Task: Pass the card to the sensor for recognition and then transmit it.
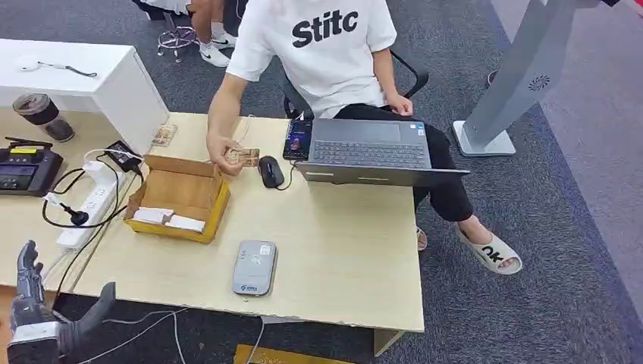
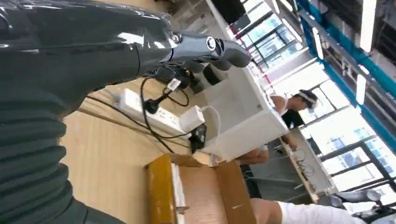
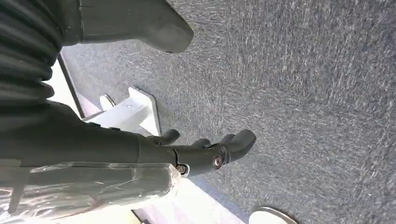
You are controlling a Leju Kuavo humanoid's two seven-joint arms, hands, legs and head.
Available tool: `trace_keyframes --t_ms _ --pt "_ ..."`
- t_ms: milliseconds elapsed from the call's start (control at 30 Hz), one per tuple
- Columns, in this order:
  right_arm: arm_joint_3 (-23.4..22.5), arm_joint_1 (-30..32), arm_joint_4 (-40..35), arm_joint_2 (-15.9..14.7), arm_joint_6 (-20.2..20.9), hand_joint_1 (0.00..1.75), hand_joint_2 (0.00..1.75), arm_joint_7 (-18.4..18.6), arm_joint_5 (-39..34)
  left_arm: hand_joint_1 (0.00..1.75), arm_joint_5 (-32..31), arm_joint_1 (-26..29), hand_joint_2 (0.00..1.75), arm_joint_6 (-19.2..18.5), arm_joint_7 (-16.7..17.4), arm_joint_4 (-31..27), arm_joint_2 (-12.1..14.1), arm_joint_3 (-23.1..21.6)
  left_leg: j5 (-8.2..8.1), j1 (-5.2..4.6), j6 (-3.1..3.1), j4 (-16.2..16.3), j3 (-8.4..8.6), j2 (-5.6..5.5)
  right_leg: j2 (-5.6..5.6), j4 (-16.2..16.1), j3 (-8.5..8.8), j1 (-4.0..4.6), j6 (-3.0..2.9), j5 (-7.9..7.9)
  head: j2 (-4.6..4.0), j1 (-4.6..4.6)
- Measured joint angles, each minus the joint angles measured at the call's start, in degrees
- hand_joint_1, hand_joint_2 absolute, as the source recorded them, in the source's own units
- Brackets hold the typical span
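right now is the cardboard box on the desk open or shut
Open. The cardboard box has its flaps folded out, and the head view looks straight inside, where white cards lie along the near wall.

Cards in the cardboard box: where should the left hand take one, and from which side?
Judgement only. The cards lie flat at the box's near wall, so take a long edge between thumb and finger, coming straight down through the open top; the walls block a sideways approach. The left hand is open, low at the table's near-left corner, so it must rise over that wall first.
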Motion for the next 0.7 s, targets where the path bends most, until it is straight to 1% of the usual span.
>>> trace_keyframes --t_ms 33,67,133,233,300,333,400,500,567,600,633,667,700 --pt "-0.8 0.0 0.0 0.1 0.0 0.0 1.75 -0.2 0.4 0.0 -4.1 -0.9 1.75 -9.1 0.1 1.1 -3.6 7.3 -0.01 0.0 0.01 0.0 0.02 0.0 0.0 0.0 0.0 0.0 0.0 0.0 0.0 0.02" --pt "-1.2 0.0 0.0 0.1 0.2 0.0 1.75 -0.6 0.8 0.0 -9.4 -1.0 1.75 -13.2 0.0 2.6 -5.4 10.2 -0.01 0.0 0.01 0.0 0.01 0.0 -0.01 0.0 0.01 0.0 0.0 0.0 0.0 0.0" --pt "-1.4 -0.1 0.0 0.1 0.4 0.0 1.75 -0.9 1.1 0.0 -10.8 -1.0 1.75 -13.9 -0.4 3.4 -6.5 11.1 0.0 0.0 0.01 0.0 0.01 0.0 -0.02 0.0 0.01 0.0 0.0 0.0 0.0 0.0" --pt "-2.0 -0.1 0.0 0.2 0.4 0.0 1.75 -0.9 0.8 0.0 -10.4 -1.0 1.75 -14.0 -0.7 4.2 -8.5 12.7 -0.01 0.0 0.01 0.0 0.01 -0.01 -0.04 0.0 0.04 0.0 0.0 0.0 0.0 0.0" --pt "-2.6 -0.1 -0.1 0.3 0.3 0.0 1.75 -0.7 0.0 0.0 -6.7 -0.8 1.75 -12.9 -0.2 4.7 -10.0 14.1 -0.01 0.0 0.01 0.0 0.0 -0.01 -0.04 0.0 0.04 0.0 0.0 0.0 0.0 0.0" --pt "-3.0 -0.1 -0.1 0.3 0.3 0.0 1.75 -0.4 0.0 0.0 -5.3 -0.5 1.75 -11.1 0.5 5.1 -10.4 14.6 -0.01 0.0 0.01 0.0 0.0 -0.02 -0.03 0.0 0.03 0.0 0.0 0.0 0.0 0.02" --pt "-3.7 0.0 -0.1 0.6 0.2 0.0 1.75 0.5 0.0 0.0 -6.6 0.5 1.75 -4.5 1.1 6.5 -11.2 15.6 -0.02 0.0 0.01 0.0 0.01 0.0 -0.02 0.0 0.01 0.0 0.0 -0.01 0.0 0.0" --pt "-4.3 0.0 -0.2 0.8 0.2 0.0 1.75 1.0 0.2 0.0 -2.0 1.5 1.75 -4.3 4.5 9.4 -11.9 16.2 -0.02 0.0 0.02 0.0 -0.01 -0.13 -0.12 0.0 0.01 0.0 0.01 -0.06 0.0 0.0" --pt "-4.7 -0.1 -0.2 1.1 -0.1 0.0 1.75 0.8 0.2 0.0 4.0 1.4 1.75 -3.7 7.1 12.7 -12.3 16.5 -0.02 0.0 0.02 0.0 -0.01 -0.14 -0.15 0.0 0.05 0.0 0.01 -0.07 0.0 0.02" --pt "-5.0 -0.1 -0.2 1.2 -0.4 0.0 1.75 0.2 0.4 0.0 11.0 1.4 1.75 -3.1 10.0 15.5 -12.7 16.9 -0.03 0.0 0.01 0.0 0.02 -0.12 -0.13 0.0 0.05 0.0 0.01 -0.07 0.0 -0.02" --pt "-5.1 0.0 -0.3 1.3 -0.5 0.0 1.75 0.0 0.6 0.0 15.2 1.6 1.75 -1.9 11.5 17.5 -12.8 17.0 -0.03 0.01 0.0 0.0 0.02 -0.1 -0.1 0.0 0.04 0.0 0.0 -0.07 0.0 -0.04" --pt "-5.1 0.0 -0.3 1.4 -0.7 0.0 1.75 -0.1 0.7 0.0 17.0 1.8 1.75 -0.6 11.6 19.0 -13.0 17.0 -0.03 0.02 0.0 0.0 0.02 -0.1 -0.1 0.0 0.04 0.01 0.0 -0.07 0.0 -0.04" --pt "-5.3 0.0 -0.3 1.4 -0.9 0.0 1.75 -0.3 1.0 0.0 17.0 2.0 1.75 1.1 11.6 20.0 -13.2 17.0 -0.02 0.01 0.01 0.0 0.01 -0.14 -0.15 0.0 0.03 0.01 0.01 -0.07 0.0 -0.02"
